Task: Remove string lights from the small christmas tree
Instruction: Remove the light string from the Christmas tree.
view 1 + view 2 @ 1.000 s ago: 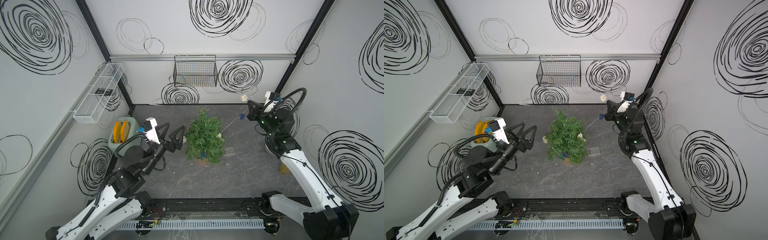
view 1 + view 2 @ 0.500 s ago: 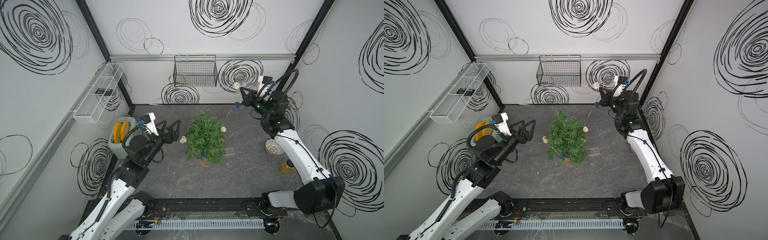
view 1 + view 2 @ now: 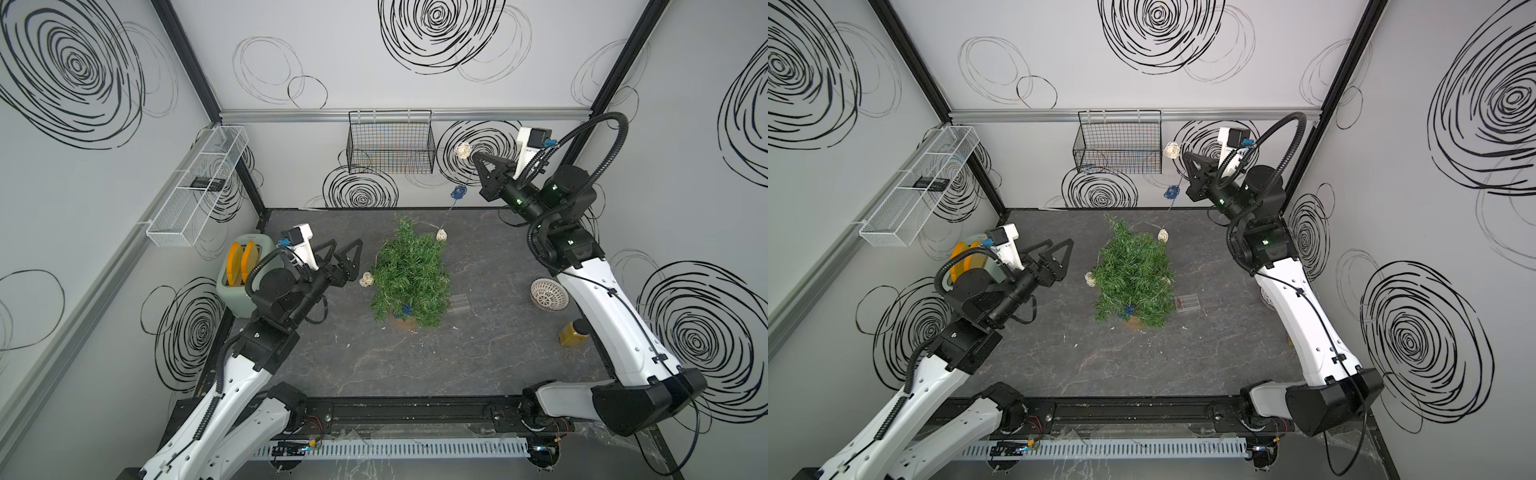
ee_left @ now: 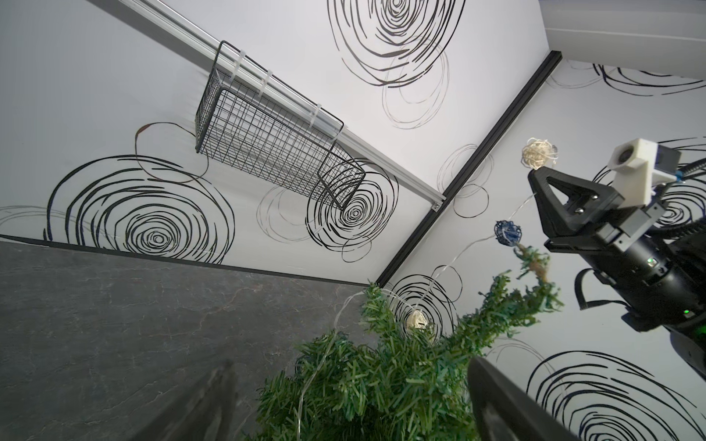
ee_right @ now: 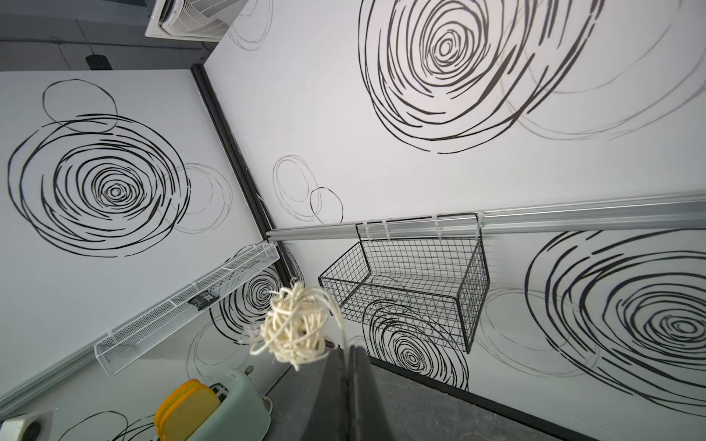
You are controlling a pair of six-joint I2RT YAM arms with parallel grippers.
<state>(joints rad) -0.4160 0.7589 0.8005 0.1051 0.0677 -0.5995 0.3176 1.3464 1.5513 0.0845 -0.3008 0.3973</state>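
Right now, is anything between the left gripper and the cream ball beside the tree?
Nothing visible does: the cream ball hangs outside the branches of the tree, with open air between it and the left gripper.

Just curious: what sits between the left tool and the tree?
In both top views, a cream ball of the string lights, hanging at the small christmas tree's side.

This is a robotics lab test cell, not a home. White panel walls (image 3: 353,50) printed with black scribbled swirls box in a dark stone-look worktop (image 3: 415,365) on three sides, joined by a black frame post (image 3: 187,58) at each back corner. A left arm (image 3: 237,374) and a right arm (image 3: 598,307) are mounted on a black rail (image 3: 415,411) along the worktop's front edge, beside a slotted cable duct (image 3: 395,449). Overhead is what seems to be a ceiling air-conditioning cassette (image 5: 191,17).
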